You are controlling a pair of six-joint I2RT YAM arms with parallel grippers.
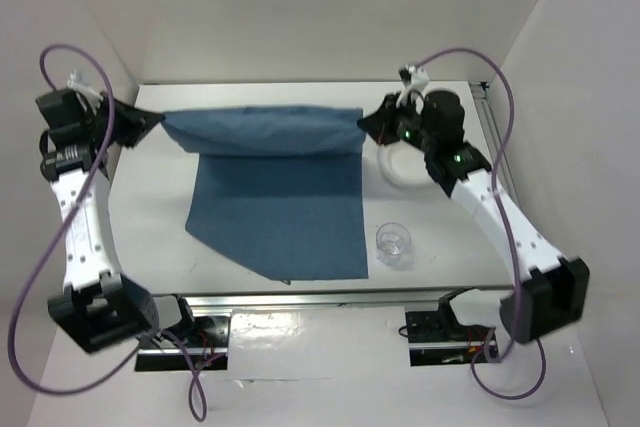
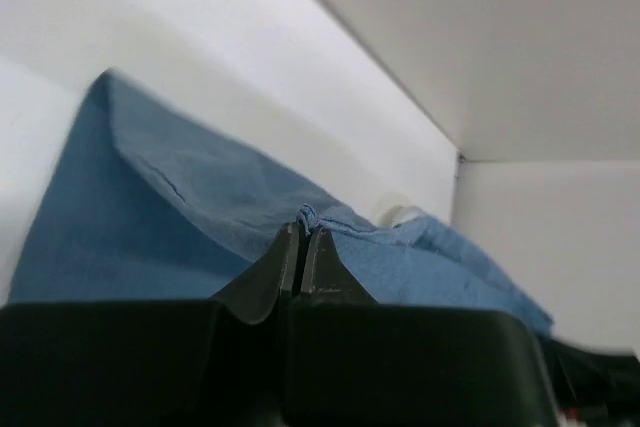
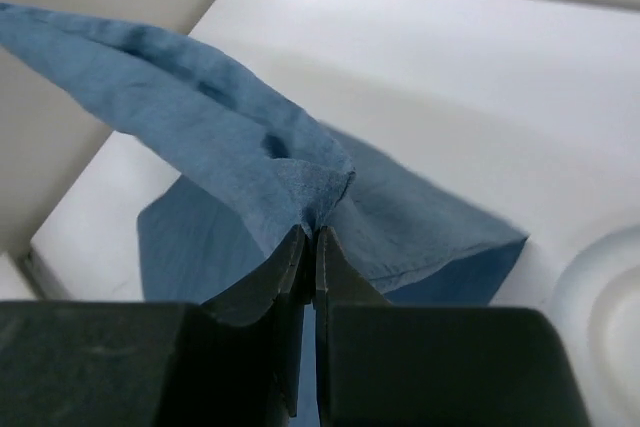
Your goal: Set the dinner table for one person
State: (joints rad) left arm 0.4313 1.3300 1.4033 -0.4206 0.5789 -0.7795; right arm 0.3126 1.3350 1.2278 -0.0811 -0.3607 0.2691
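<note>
Two arms are holding the blue cloth [image 1: 275, 197] by its two far corners, one arm at each. The left gripper [image 1: 158, 122] is clamping the cloth's far left corner. Its wrist view is showing both fingers pressed together with a small pinch of fabric bunching up between the tips. The right gripper [image 1: 365, 122] is doing likewise at the far right corner, jaws closed tight on a folded tuck of cloth. The far edge of the cloth is hanging taut between the two grippers, raised off the surface, while the near part is lying flat with its left near corner cut off at a slant. The dinner table [image 1: 150, 237] is sitting under the cloth and spreading well past it on the left and right, with a metal rail [image 1: 320, 297] running just beyond the cloth's near edge. A white plate [image 1: 395, 169] is resting just to the right of the cloth, close under the right gripper. Its far rim is probably hidden by the arm, hard to say from above. A clear glass [image 1: 393, 242] is standing upright near the cloth's right near corner, apart from it.
</note>
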